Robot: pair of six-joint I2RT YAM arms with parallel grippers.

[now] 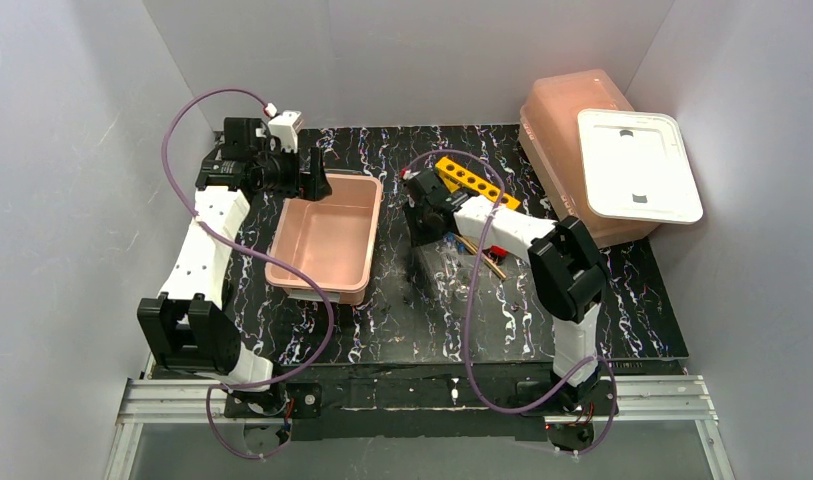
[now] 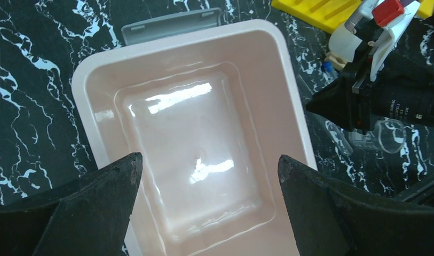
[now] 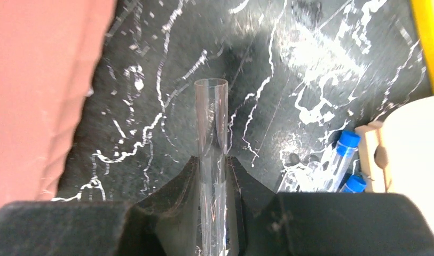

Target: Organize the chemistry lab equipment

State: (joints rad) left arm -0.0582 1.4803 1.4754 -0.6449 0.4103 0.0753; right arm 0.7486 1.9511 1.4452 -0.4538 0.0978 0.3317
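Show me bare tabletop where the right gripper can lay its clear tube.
Bare table lies along its near edge, before the pink tub. Crowded beside the yellow rack, where blue-capped tubes and rods cluster.

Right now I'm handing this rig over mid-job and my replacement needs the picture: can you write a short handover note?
Left gripper: open, empty, above the pink tub, which holds nothing.
Right gripper: shut on a clear tube, between the tub and the yellow rack.
On the table near the rack: red-capped bottle, small clear glassware, blue-capped tubes, brown rods.
Done: one tube gripped; nothing put away yet.
Left: place that tube, then sort the rest.
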